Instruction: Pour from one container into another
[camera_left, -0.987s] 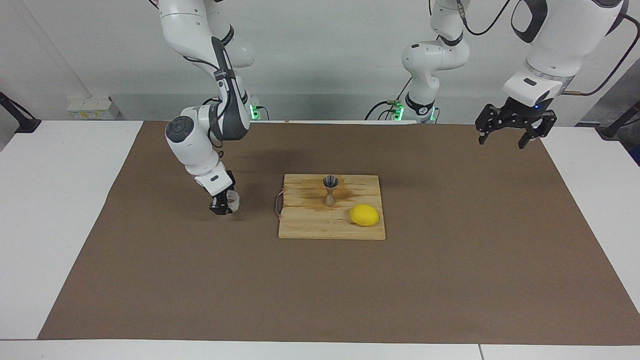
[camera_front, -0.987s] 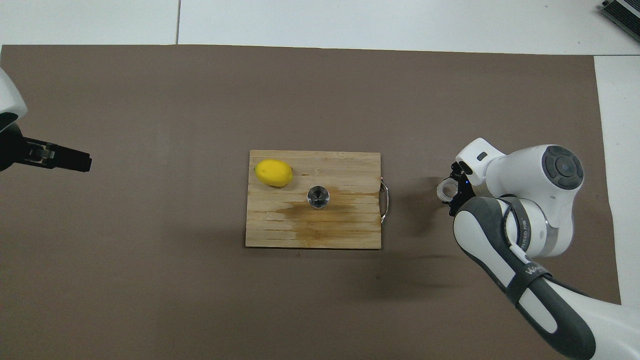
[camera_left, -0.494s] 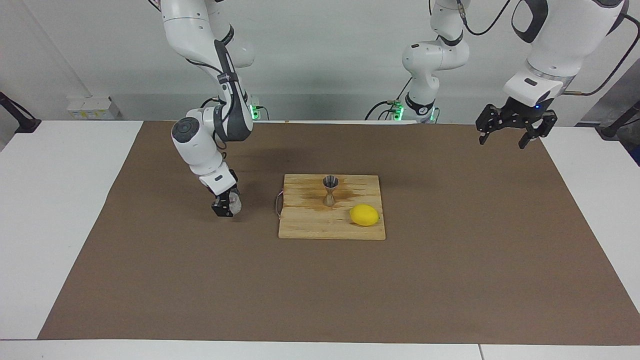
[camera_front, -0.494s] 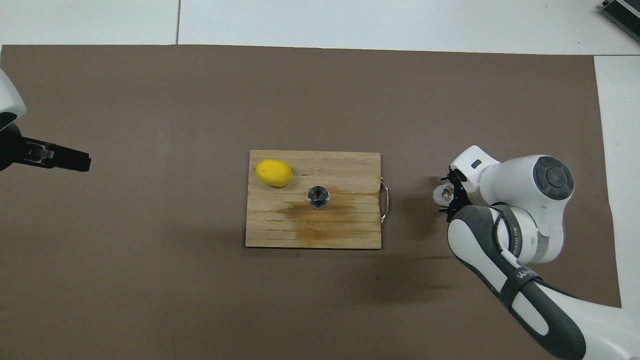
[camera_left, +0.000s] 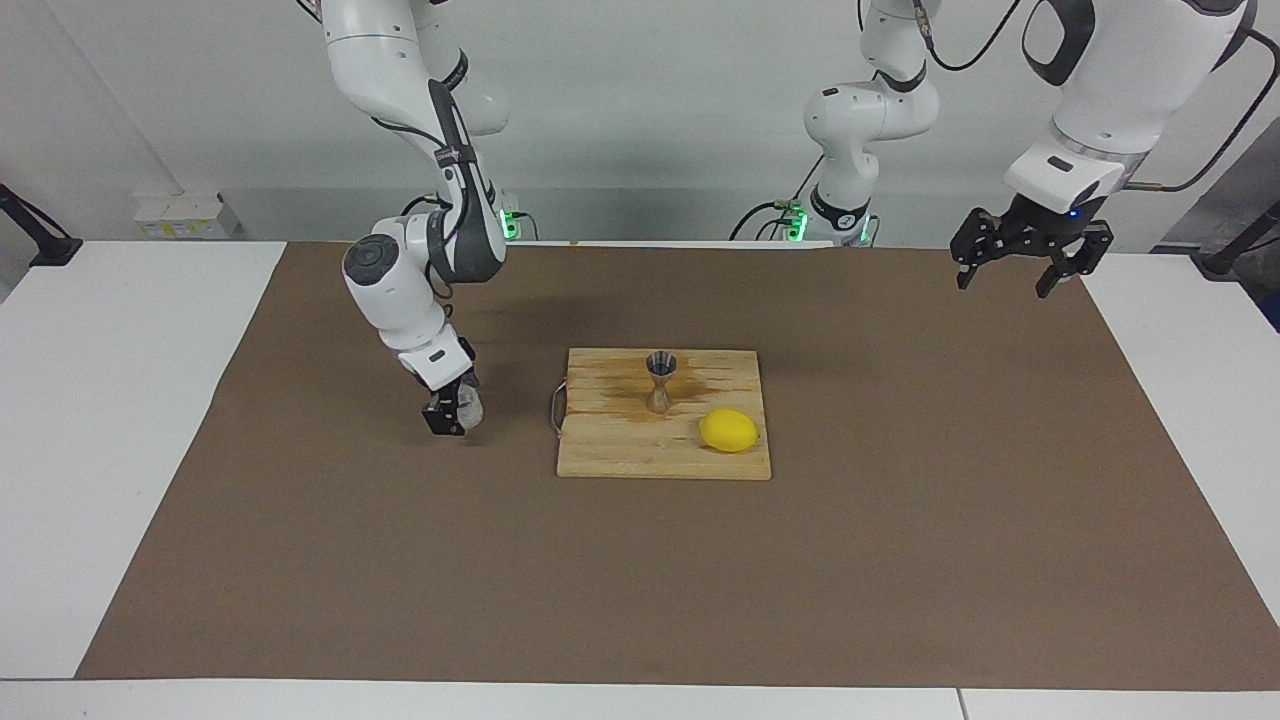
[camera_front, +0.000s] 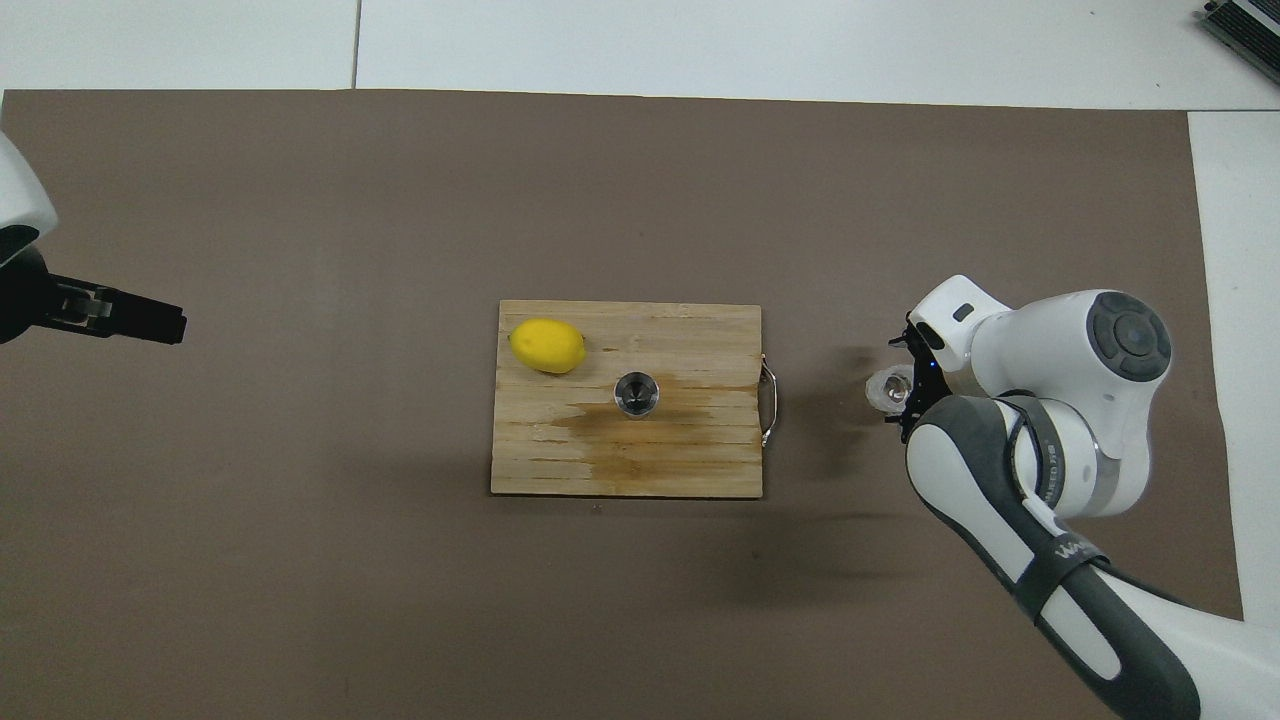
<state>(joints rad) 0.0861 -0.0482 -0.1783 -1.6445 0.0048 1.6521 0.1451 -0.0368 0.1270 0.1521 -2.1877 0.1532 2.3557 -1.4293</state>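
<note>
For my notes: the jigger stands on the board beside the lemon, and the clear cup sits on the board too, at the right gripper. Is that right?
Not quite. The jigger does stand on the board beside the lemon, but the cup at the right gripper is off the board, over the brown mat, as the facing view shows.

A small, squat, clear whitish cup (camera_left: 468, 404) sits low at the brown mat near the right arm's end of the counter, between the fingers of the right hand (camera_left: 450, 412); whether it rests on the mat cannot be told. A silvery steel hourglass jigger (camera_left: 659, 381) stands upright, mouth open upward, on a wooden board (camera_left: 620, 450) at the counter's middle, at the middle of the board.
</note>
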